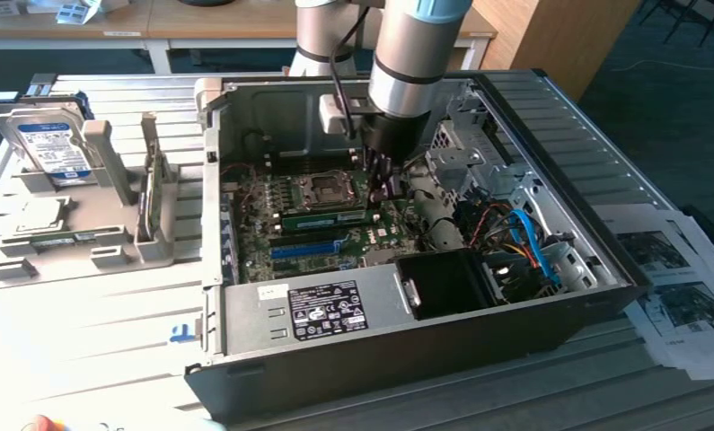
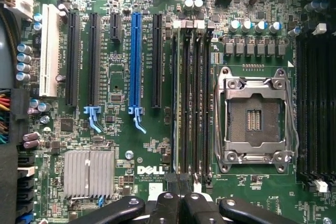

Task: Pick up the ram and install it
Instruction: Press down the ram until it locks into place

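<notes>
Exterior view, ram [image 1: 323,218] seated on motherboard [image 1: 287,235], wrist view edge-on.

A lab or workshop — open computer case [image 1: 428,314] on a slatted metal table [image 1: 81,332], wooden desks [image 1: 213,22] behind.

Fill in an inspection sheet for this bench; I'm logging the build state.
Surface: slatted metal table bearing an open computer case.
Job's things: ram standing upright in a slot beside the empty processor socket.
Clutter: hard drive upright in a grey holder; printed sheets at the exterior view's right.
Hand: hand inside the case, over the motherboard.
Cables: blue cable and red wires in the case.
Surroundings: wooden desks behind.
</notes>
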Tool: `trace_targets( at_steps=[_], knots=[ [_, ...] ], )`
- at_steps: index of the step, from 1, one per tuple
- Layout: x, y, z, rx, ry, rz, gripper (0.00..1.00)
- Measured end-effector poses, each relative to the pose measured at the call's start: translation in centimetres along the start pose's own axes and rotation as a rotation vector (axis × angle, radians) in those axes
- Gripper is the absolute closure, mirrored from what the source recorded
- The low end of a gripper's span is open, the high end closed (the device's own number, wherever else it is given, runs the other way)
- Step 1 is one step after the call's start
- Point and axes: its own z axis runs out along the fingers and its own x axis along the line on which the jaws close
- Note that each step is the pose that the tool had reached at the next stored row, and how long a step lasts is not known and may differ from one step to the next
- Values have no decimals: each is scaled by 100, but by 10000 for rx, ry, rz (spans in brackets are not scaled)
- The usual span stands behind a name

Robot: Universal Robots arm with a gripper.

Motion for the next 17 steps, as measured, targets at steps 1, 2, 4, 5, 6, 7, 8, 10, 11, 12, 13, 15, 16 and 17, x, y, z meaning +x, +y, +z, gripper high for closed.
trace_targets(
  at_steps=[1,2,4,5,6,7,8,10,11,12,13,15,16,17],
  knots=[
    [-1,0,1,0,2,1,90],
    [-1,1,1,-1,2,2,90],
    [-1,1,4,-1,1,2,90],
    [-1,0,13,1,-3,2,90],
    [-2,0,23,0,-2,2,90],
    [-1,0,25,-1,0,1,90],
    [-1,0,25,0,0,2,90],
    [-4,0,27,0,0,2,90],
    [-11,1,29,0,0,4,90],
    [-18,1,32,0,0,4,90],
    [-21,0,33,0,-2,2,90],
    [-21,0,33,0,-1,2,90],
    [-21,0,33,0,0,2,90],
    [-21,0,35,0,1,2,90]
  ],
)
